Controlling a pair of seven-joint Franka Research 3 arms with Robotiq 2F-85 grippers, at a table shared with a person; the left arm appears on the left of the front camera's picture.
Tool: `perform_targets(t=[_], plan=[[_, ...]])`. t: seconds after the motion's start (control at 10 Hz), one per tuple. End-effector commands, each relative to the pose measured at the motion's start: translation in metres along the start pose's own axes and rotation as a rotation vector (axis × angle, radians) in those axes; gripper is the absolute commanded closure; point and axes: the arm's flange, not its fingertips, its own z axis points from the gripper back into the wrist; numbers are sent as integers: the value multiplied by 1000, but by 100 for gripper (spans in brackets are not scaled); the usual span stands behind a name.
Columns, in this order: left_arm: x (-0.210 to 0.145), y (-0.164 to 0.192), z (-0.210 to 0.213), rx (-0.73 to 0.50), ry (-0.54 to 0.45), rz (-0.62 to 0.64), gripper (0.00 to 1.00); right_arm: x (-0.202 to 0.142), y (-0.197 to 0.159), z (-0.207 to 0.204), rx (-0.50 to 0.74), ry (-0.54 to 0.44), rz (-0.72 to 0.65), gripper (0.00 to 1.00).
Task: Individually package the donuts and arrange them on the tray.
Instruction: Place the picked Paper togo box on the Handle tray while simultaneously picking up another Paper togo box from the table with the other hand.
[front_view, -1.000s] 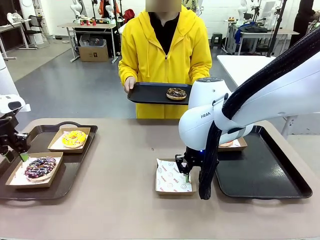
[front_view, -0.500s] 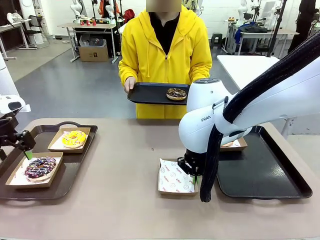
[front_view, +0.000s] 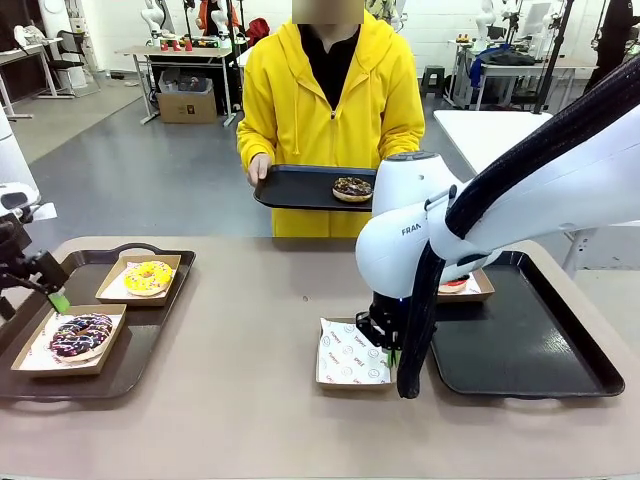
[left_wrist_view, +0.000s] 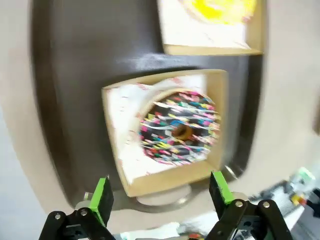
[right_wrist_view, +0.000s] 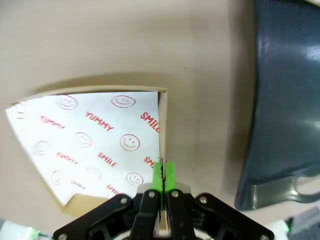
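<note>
While the person (front_view: 330, 110) waits across the table holding a small tray (front_view: 300, 188) with the chocolate donut (front_view: 352, 187), the right gripper (right_wrist_view: 163, 176) has its green pads pinched together on the side wall of an empty paper-lined box (front_view: 350, 353) just beside the right tray (front_view: 530, 350). Dragging it calls for a firm pinch and a low, level pull. The left gripper (left_wrist_view: 161, 192) hangs wide apart, empty, above the boxed sprinkled donut (left_wrist_view: 179, 131); the yellow donut (front_view: 148, 276) sits boxed nearby.

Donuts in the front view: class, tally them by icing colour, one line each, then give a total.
Yellow-iced donut: 1
Purple-dark sprinkled donut: 1
Chocolate-brown donut on the person's tray: 1
Red-iced donut, partly hidden behind the right arm: 1
Total: 4
</note>
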Motion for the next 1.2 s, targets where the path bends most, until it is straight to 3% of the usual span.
perform_targets(t=[0.0, 0.3, 0.7, 1.1], plan=[[-8, 19, 45, -333, 44, -43, 0, 0, -2, 38, 6, -20, -23, 100], [-7, 81, 92, -690, -20, 13, 0, 25, -12, 110, 39, -46, -44, 100], [-7, 195, 109, -978, -163, 157, 0, 68, 2, 177, 42, -84, -4, 100], [-29, 272, 106, -1047, -159, 229, 0, 112, 38, 194, -2, -56, 86, 100]])
